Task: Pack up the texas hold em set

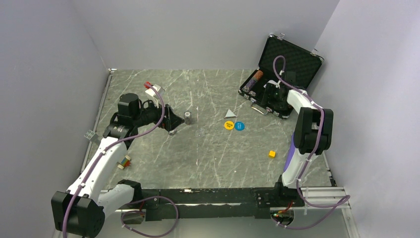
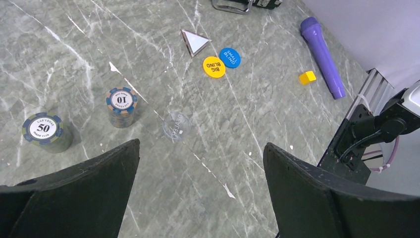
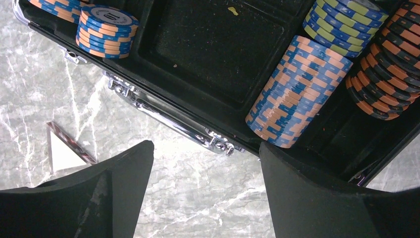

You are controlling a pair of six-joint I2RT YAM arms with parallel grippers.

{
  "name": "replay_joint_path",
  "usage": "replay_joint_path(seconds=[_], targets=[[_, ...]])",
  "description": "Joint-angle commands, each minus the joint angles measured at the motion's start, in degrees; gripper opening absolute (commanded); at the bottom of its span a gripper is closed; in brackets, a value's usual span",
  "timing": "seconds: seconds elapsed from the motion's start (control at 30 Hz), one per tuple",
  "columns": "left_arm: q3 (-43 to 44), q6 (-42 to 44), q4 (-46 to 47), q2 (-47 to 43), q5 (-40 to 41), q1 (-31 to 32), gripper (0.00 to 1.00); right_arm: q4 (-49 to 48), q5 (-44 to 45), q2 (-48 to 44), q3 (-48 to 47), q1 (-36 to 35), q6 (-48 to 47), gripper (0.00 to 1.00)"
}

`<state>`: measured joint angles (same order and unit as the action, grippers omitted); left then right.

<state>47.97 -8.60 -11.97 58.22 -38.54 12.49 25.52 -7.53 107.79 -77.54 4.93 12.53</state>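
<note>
The black briefcase (image 1: 291, 60) stands open at the back right, with multicoloured chip rows (image 3: 297, 89) and a short chip stack (image 3: 105, 29) in its foam (image 3: 208, 44). My right gripper (image 3: 205, 146) is open and empty, above the table just off the case's front latch edge; it also shows in the top view (image 1: 273, 99). My left gripper (image 2: 201, 145) is open and empty above the table, close to a "10" chip stack (image 2: 121, 105), a "50" chip stack (image 2: 43, 130) and a clear dealer disc (image 2: 177, 125). Yellow disc (image 1: 229, 125) and blue disc (image 1: 239, 126) lie mid-table. No cards show.
A small mirrored triangle (image 1: 230, 113) lies beside the discs. A yellow cube (image 2: 307, 77) and a purple stick (image 2: 323, 55) lie near the right arm's base. Small coloured blocks (image 1: 124, 162) sit by the left arm. Walls close the table on three sides.
</note>
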Motion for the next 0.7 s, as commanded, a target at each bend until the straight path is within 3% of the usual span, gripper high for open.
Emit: replay_joint_path(seconds=[0.0,0.4,0.67], targets=[[1.2,1.1,0.1,-1.1,0.1,-0.2,0.98,-1.4,2.4,0.8,-1.7,0.0,0.4,0.82],[1.1,1.2,-0.1,-1.2,0.2,-0.2,0.98,-9.6,9.7,0.7,0.1,0.1,0.0,0.83],[1.2,1.4,-0.2,-1.4,0.5,-0.2,0.98,-9.3,10.4,2.4,-2.4,0.2,-1.8,0.83]])
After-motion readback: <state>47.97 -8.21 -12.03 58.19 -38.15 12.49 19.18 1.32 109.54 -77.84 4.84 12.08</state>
